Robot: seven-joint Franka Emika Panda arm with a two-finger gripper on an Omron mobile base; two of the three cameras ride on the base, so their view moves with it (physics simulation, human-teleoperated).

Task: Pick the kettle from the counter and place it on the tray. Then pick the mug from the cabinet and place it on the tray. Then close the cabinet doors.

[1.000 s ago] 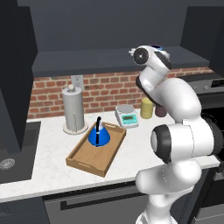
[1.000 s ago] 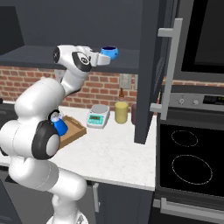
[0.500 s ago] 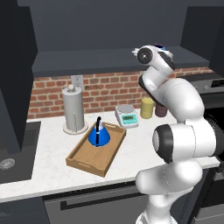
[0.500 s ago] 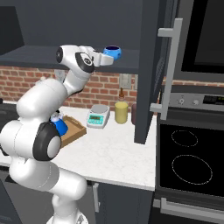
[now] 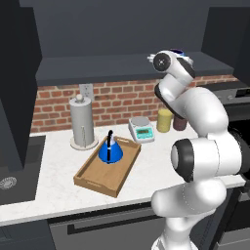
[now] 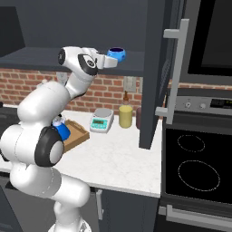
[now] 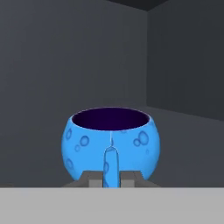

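Note:
The round blue mug (image 7: 111, 138) with its dark purple inside stands on the dark shelf inside the cabinet (image 5: 122, 66). My gripper (image 7: 110, 177) is shut on the mug's small side handle, which sits between the two fingertips (image 7: 89, 178). In the right base view the mug (image 6: 117, 54) shows just past my raised hand. The cone-shaped blue kettle (image 5: 110, 149) stands upright in the wooden tray (image 5: 93, 181) on the white counter (image 5: 146, 168). One cabinet door (image 6: 156, 68) hangs open at the right, and the other (image 5: 17, 83) is open at the left.
A paper towel holder (image 5: 82, 122), a small scale (image 5: 141, 129), a yellow jar (image 5: 164, 120) and a dark jar (image 5: 179, 122) line the brick wall. A sink (image 5: 10, 171) lies left of the tray. The stove top (image 6: 199, 163) is at the right.
The fingers have shut on the mug's handle. The arm and the mug have hardly moved.

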